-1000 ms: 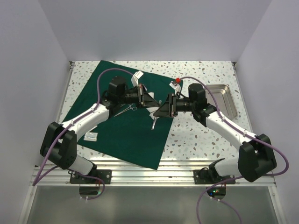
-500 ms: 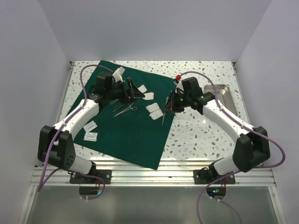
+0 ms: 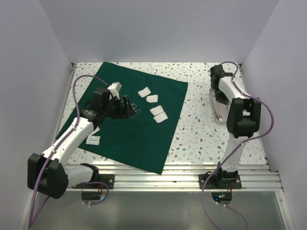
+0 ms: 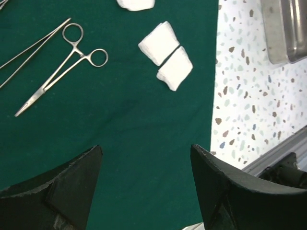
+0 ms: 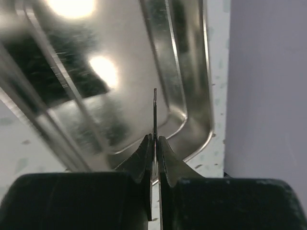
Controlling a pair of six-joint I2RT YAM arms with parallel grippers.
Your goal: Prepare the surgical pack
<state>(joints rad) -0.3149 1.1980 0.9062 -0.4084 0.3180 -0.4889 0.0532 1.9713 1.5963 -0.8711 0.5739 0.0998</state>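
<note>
The dark green cloth (image 3: 139, 129) lies flat on the left of the table. On it are white gauze pads (image 3: 158, 114) and ring-handled forceps (image 4: 67, 62). My left gripper (image 4: 146, 147) hovers open over bare cloth, holding nothing, with the forceps and two gauze pads (image 4: 165, 55) ahead of it. The shiny steel tray (image 3: 218, 109) sits at the back right, partly under my right arm. My right gripper (image 5: 154, 139) is shut on a thin metal instrument (image 5: 155, 108), whose tip sticks out above the tray (image 5: 192, 96).
Two small white packets (image 3: 93, 140) lie on the cloth's near-left part. The white side wall (image 5: 268, 96) stands close beside the tray. Speckled tabletop (image 3: 201, 129) separates cloth and tray. A metal rail (image 3: 158, 179) runs along the near edge.
My left gripper opened and drew back left over the cloth. My right gripper closed on a thin instrument at the cloth's edge and carried it to the tray at the back right.
</note>
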